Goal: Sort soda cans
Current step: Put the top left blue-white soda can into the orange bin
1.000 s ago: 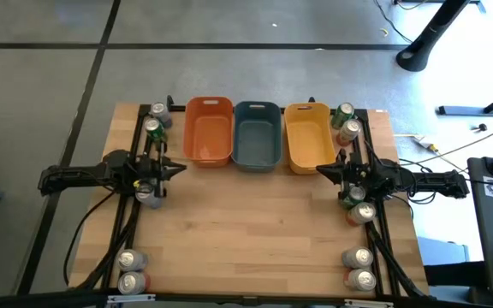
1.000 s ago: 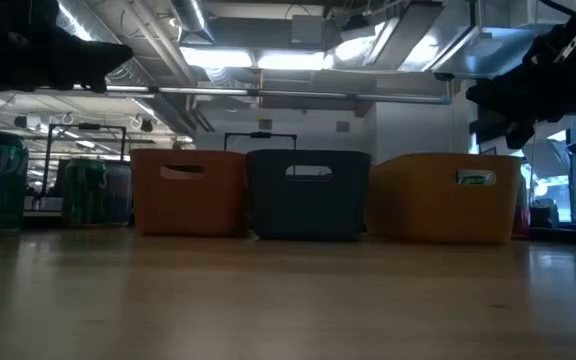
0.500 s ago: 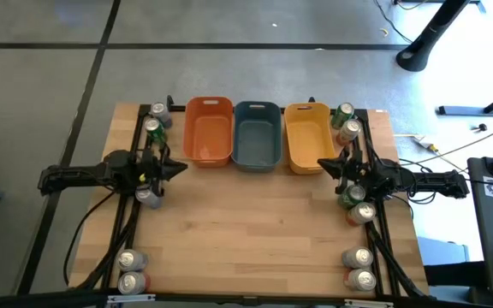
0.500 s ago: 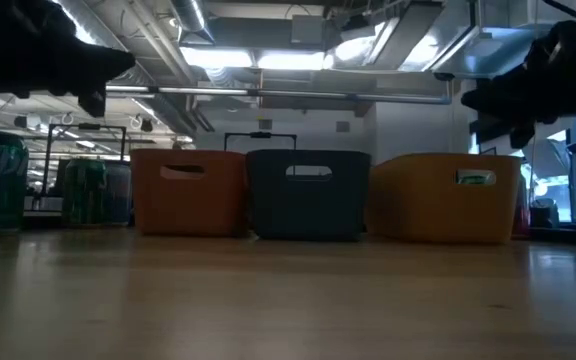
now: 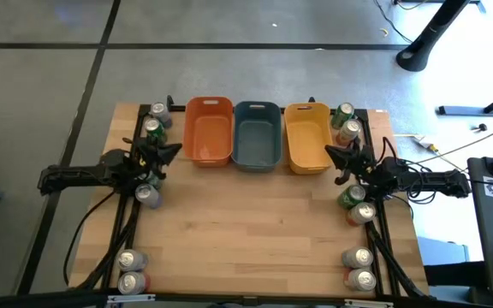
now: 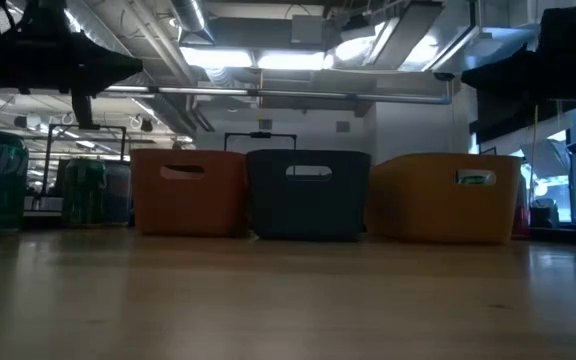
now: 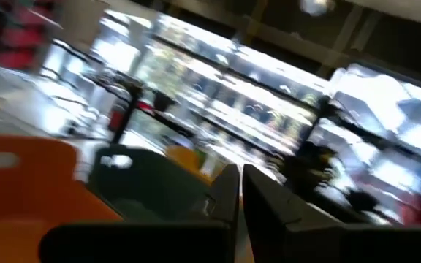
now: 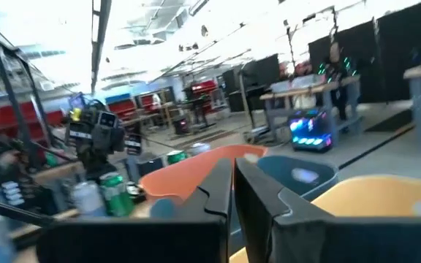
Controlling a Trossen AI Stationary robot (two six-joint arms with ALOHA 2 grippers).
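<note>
Left gripper hovers at about 9 o'clock on the table, just off the orange bin; left wrist view shows its two dark fingers nearly pressed together, only a thin slit between, nothing held. Right gripper sits at about 3 o'clock, tips right beside the yellow bin; right wrist view shows its fingers likewise drawn close with a narrow gap, empty. Grey-blue bin stands between the orange and yellow ones, all three in a row at 12 o'clock, touching side to side. Soda cans sit in small clusters along the table's edges: two at 10 o'clock, a silver can and a partly hidden green one just below the left gripper, two at 7 o'clock, two at 2 o'clock, a green and an orange-red one partly under the right arm at 3–4 o'clock, two at 5 o'clock. No can is touched by either gripper as far as the high view shows; possibly more cans are hidden under the arms, hard to tell. In the low view the arms are only dark shapes at the upper corners above the bins
</note>
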